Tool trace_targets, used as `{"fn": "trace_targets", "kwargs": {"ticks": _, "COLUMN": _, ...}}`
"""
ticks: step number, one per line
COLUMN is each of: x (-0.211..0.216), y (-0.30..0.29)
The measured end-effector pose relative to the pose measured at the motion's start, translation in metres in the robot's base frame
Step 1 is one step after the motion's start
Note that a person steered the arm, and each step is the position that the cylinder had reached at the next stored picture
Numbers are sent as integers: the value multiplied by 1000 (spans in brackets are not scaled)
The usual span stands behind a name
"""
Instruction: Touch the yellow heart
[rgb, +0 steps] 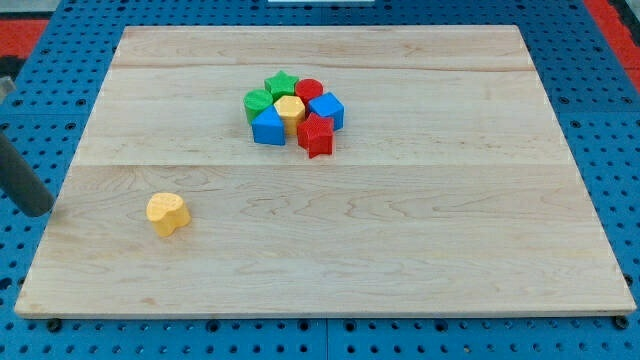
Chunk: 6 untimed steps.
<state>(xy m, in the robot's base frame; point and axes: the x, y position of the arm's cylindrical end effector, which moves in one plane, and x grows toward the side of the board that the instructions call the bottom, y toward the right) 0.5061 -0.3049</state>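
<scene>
The yellow heart (167, 213) lies alone on the wooden board (400, 250), low at the view's left. My tip (38, 211) is the lower end of a dark rod at the view's far left edge, just off the board. It is well left of the yellow heart and apart from it. A tight cluster sits at the view's upper middle: a green star (282, 84), a red block (309, 90), a green block (258, 103), a yellow hexagon (290, 109), a blue block (326, 109), a blue triangle (268, 127) and a red star (316, 135).
The board rests on a blue pegboard (610, 120) that surrounds it. A red area (40, 25) shows at the view's top corners.
</scene>
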Motion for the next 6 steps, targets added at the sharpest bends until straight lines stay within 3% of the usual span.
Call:
{"fn": "trace_targets", "kwargs": {"ticks": 1, "x": 15, "y": 1}}
{"fn": "trace_targets", "kwargs": {"ticks": 3, "x": 89, "y": 4}}
{"fn": "trace_targets", "kwargs": {"ticks": 6, "x": 53, "y": 68}}
